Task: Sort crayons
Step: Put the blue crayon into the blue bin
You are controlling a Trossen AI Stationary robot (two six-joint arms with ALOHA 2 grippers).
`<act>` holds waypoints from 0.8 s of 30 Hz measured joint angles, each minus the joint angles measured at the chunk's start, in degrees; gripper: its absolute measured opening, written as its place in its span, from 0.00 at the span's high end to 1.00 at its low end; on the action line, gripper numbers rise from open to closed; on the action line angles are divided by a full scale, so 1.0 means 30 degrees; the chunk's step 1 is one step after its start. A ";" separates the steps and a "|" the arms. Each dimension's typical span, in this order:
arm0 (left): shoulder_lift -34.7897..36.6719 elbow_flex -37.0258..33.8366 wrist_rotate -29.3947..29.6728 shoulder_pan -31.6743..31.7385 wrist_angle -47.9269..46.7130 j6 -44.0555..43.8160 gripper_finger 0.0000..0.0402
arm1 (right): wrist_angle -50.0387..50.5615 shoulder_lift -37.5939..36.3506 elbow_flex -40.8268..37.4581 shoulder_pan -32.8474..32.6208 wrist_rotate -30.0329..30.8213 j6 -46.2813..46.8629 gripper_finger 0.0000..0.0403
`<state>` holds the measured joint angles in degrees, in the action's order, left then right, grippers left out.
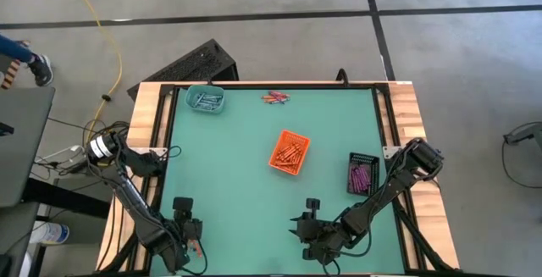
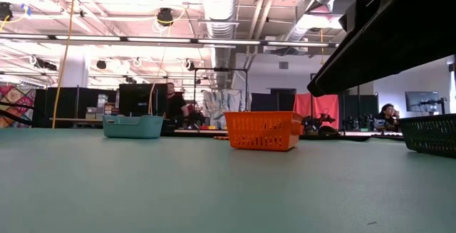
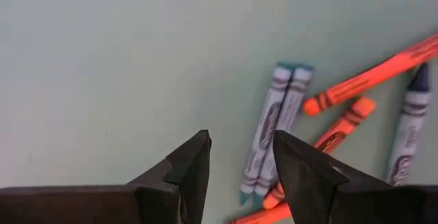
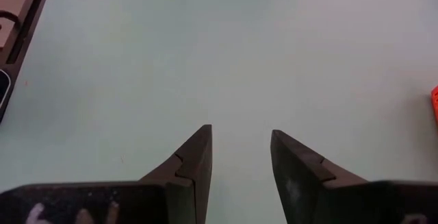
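Note:
Several loose crayons lie flat on the green table under my left gripper [image 3: 239, 142]: two blue-grey ones [image 3: 274, 131] side by side, orange-red ones [image 3: 373, 77] and another blue-grey one [image 3: 409, 125]. The gripper hovers open above them at the table's near left [image 1: 191, 241], pointing down, its fingers empty. A small heap of crayons [image 1: 275, 98] lies at the far edge. My right gripper [image 4: 239, 131] stands open over bare table at the near edge [image 1: 298, 226].
A teal tray [image 1: 206, 101] with blue-grey crayons sits at the far left. An orange tray [image 1: 290, 152] with orange-red crayons stands mid-table, and a black tray [image 1: 362, 174] with purple-pink ones at the right. Open green surface lies between them.

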<state>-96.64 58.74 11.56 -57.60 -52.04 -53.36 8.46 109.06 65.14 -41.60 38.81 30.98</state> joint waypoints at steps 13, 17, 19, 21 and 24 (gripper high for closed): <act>-0.0001 0.0000 0.0120 -0.0036 0.0170 0.0517 0.62 | -0.0004 0.0000 0.0000 0.0000 -0.0015 -0.0007 0.64; -0.0001 0.0000 0.0144 -0.0036 0.0177 0.0539 0.62 | 0.0002 0.0000 0.0000 0.0000 -0.0015 -0.0015 0.64; -0.0001 0.0000 0.0144 -0.0036 0.0177 0.0567 0.62 | 0.0002 0.0000 0.0000 0.0000 -0.0015 -0.0015 0.64; -0.0001 0.0000 0.0140 -0.0036 0.0184 0.0568 0.62 | 0.0002 0.0000 0.0000 0.0000 -0.0015 -0.0021 0.64; -0.0001 0.0000 0.0137 -0.0036 0.0183 0.0633 0.62 | 0.0002 0.0000 0.0000 0.0000 -0.0010 -0.0015 0.64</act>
<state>-96.64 58.74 11.97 -57.71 -51.49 -51.46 8.47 109.06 65.14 -41.60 38.78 30.94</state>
